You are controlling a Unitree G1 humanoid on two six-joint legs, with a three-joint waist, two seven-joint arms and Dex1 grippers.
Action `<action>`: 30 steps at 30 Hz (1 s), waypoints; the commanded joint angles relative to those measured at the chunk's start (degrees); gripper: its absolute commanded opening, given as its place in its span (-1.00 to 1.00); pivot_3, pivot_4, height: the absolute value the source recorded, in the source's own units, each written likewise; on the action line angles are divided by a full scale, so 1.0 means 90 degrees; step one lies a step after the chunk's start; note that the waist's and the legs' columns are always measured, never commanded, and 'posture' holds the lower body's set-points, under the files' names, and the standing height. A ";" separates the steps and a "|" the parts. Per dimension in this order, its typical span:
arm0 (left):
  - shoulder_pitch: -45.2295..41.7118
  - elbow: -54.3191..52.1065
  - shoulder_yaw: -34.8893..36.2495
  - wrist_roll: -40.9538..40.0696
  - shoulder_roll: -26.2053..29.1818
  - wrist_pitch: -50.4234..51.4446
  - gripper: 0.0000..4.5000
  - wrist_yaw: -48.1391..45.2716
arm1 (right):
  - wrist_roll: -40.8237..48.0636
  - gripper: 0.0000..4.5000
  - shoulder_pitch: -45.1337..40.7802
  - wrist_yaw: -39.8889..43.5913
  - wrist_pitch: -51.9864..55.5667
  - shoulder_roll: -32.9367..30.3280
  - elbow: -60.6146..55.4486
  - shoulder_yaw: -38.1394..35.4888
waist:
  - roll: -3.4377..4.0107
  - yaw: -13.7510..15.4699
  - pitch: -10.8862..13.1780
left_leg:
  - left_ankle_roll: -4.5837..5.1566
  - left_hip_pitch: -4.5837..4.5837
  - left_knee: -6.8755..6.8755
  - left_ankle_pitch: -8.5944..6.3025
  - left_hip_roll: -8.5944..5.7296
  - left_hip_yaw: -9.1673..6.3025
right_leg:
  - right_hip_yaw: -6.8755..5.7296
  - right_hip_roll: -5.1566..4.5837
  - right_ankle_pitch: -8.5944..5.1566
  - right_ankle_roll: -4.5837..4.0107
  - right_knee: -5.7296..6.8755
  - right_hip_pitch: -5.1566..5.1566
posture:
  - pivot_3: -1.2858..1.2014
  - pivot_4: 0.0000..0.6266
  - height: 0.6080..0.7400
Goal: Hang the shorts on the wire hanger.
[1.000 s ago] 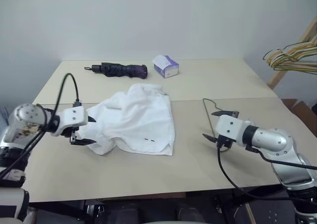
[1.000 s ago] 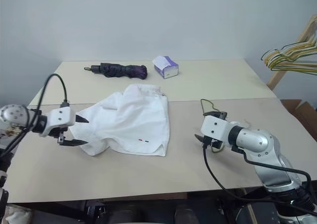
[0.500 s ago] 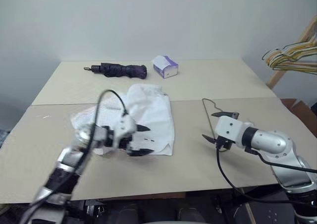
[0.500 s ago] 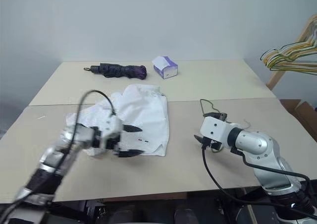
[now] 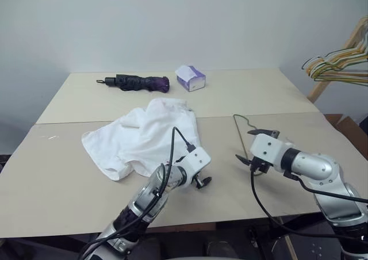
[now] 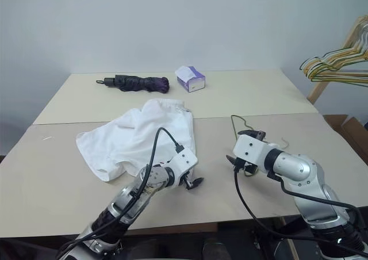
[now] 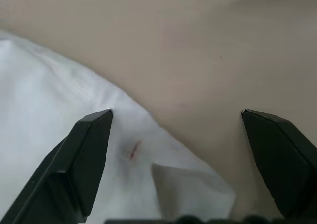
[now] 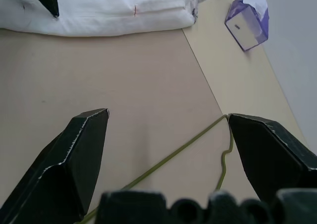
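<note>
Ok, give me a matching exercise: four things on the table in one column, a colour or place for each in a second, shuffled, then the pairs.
Things:
1. shorts
2. wire hanger
3. folded umbrella
4. tissue box

Descriptions:
A. dark, lying along the far side of the table
B. white, crumpled near the table's middle
C. thin olive-green wire beside the right end effector
D. purple and white, just right of the umbrella

Pairs: 1-B, 2-C, 3-A, 4-D
</note>
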 commanded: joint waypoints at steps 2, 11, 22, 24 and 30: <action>0.0010 -0.0271 0.0027 0.0085 0.0169 0.0344 0.91 0.0112 | 0.0000 1.00 -0.0196 -0.0059 -0.0042 -0.0006 -0.0079 -0.0144 | 0.0003 -0.0007 -0.0002 | 0.0000 0.0001 -0.0002 0.0000 0.0001 0.0000 | 0.0000 0.0000 0.0000 -0.0001 0.0000 -0.0001 | 0.00 -1.00 1.00; -0.0124 0.0164 0.0624 -0.0462 0.0365 0.0918 -0.29 -0.0024 | -0.0006 1.00 -0.0275 -0.0068 -0.0078 0.0012 0.0023 -0.0124 | 0.0005 -0.0010 -0.0009 | 0.0000 0.0006 -0.0003 0.0000 0.0001 0.0001 | 0.0001 0.0001 0.0000 -0.0002 -0.0001 0.0001 | 0.00 -1.00 1.00; 0.0037 -0.0720 0.1257 -0.1559 0.1639 0.0538 -0.99 -0.1403 | -0.0089 1.00 -0.0351 -0.0059 -0.0166 0.0040 0.0107 0.0028 | 0.0010 -0.0044 -0.0027 | -0.0001 0.0013 -0.0014 0.0000 0.0004 0.0005 | 0.0005 0.0002 -0.0002 -0.0006 -0.0002 0.0000 | 0.01 -1.00 1.00; 0.0200 -0.1171 0.1642 -0.2102 0.2193 0.0452 -0.99 -0.2016 | -0.0189 1.00 -0.0487 -0.0064 -0.0296 0.0072 0.0258 0.0188 | 0.0012 -0.0051 -0.0026 | -0.0001 0.0008 -0.0019 0.0000 0.0006 0.0007 | 0.0006 0.0001 -0.0004 -0.0009 -0.0002 -0.0009 | 0.02 -1.00 1.00; 0.1156 -0.1840 0.2722 -0.2802 0.4390 -0.0844 -0.99 -0.3800 | -0.0658 1.00 -0.1354 -0.0154 -0.1296 0.0489 0.1383 0.0961 | 0.0009 -0.0070 -0.0024 | -0.0002 0.0012 -0.0022 -0.0001 0.0010 0.0016 | 0.0002 -0.0004 -0.0007 -0.0014 -0.0007 -0.0006 | 0.04 -1.00 1.00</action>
